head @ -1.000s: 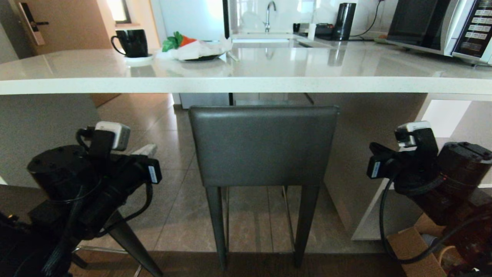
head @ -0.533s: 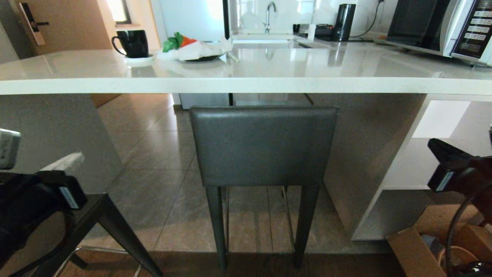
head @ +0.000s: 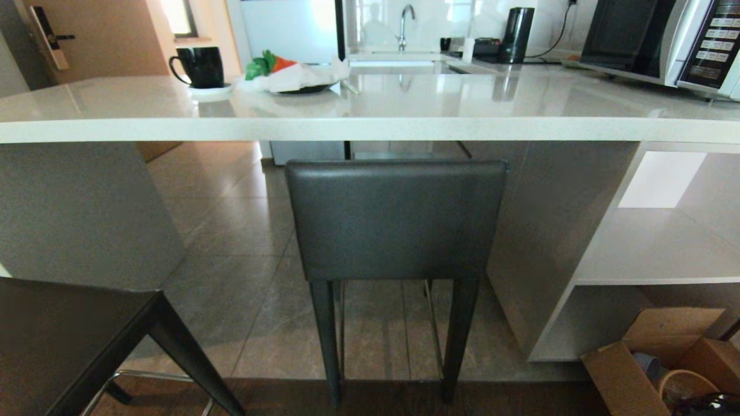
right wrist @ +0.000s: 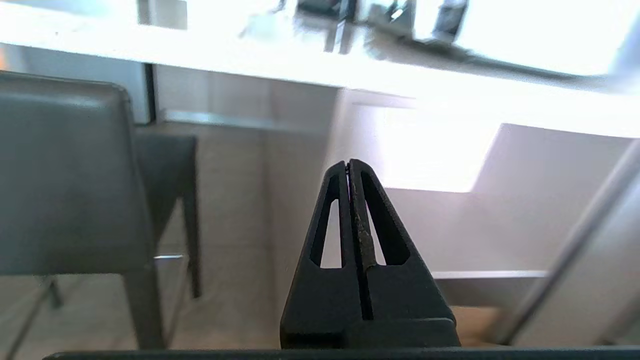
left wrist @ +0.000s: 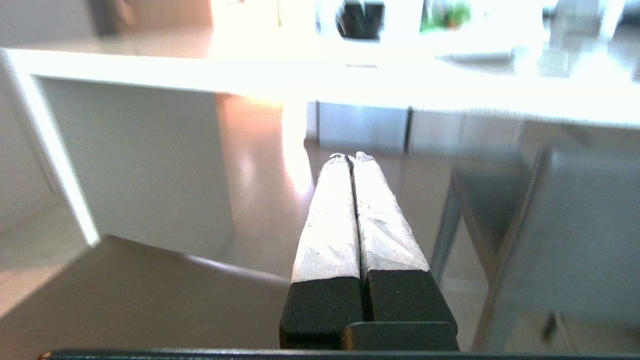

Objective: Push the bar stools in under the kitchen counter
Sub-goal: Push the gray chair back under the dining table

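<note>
One dark grey bar stool [head: 396, 222] stands upright beneath the white kitchen counter [head: 370, 128]; another [head: 75, 341] sits outside.

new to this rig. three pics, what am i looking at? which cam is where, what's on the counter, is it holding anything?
A wheeled two-armed robot faces a kitchen counter. The wide picture is its head camera; the other two sit on its wrists, behind the fingers. On the counter: black mug, plate of wrapped food, kettle, microwave. One bar stool stands tucked at the counter's edge; the second stool stands nearer, at the robot's left. Left gripper and right gripper are both shut, holding nothing, outside the head view.
</note>
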You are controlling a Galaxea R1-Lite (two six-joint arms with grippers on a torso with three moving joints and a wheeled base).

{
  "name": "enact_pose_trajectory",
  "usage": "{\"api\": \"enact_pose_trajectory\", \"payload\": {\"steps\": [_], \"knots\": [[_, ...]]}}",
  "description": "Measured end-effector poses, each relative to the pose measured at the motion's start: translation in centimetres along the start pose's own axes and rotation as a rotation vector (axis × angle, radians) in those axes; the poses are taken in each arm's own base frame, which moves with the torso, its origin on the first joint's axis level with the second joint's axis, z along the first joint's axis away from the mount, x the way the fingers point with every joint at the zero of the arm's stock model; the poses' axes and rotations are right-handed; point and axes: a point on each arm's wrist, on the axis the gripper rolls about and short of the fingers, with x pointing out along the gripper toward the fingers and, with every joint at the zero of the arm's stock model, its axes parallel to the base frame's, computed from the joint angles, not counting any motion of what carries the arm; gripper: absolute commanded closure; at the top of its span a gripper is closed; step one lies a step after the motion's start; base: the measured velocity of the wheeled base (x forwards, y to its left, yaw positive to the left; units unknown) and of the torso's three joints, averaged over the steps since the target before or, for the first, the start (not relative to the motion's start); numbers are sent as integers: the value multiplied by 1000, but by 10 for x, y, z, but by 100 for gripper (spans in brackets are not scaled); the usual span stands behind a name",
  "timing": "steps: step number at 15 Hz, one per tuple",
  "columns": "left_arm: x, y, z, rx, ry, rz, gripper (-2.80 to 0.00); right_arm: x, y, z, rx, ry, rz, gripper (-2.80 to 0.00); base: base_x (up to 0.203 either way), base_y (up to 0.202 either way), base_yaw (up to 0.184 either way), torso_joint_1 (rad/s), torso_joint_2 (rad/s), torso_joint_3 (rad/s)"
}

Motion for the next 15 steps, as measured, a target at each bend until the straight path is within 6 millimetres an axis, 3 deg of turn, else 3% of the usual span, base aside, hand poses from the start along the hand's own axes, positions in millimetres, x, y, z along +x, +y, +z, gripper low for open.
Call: {"api": "enact_pose_trajectory", "payload": {"steps": [4, 6, 8, 10, 15], "knots": [[-54, 13, 2, 11, -40, 53, 0, -66, -16, -1, -37, -19, -41, 0, 0, 0, 0, 0, 0, 0], [-76, 15, -13, 21, -40, 24, 0, -95, -17, -12, -49, -29, -34, 0, 0, 0, 0, 0, 0, 0], [-92, 15, -42, 25, -14, -34, 0, -118, -15, -27, -47, -47, 9, 0, 0, 0, 0, 0, 0, 0], [-96, 13, -67, 0, 25, -109, 0, -124, -10, -46, -14, -37, 73, 0, 0, 0, 0, 0, 0, 0], [-93, 7, -135, 57, 210, -225, 0, -117, 9, -113, 10, 107, 178, 0, 0, 0, 0, 0, 0, 0]]}}
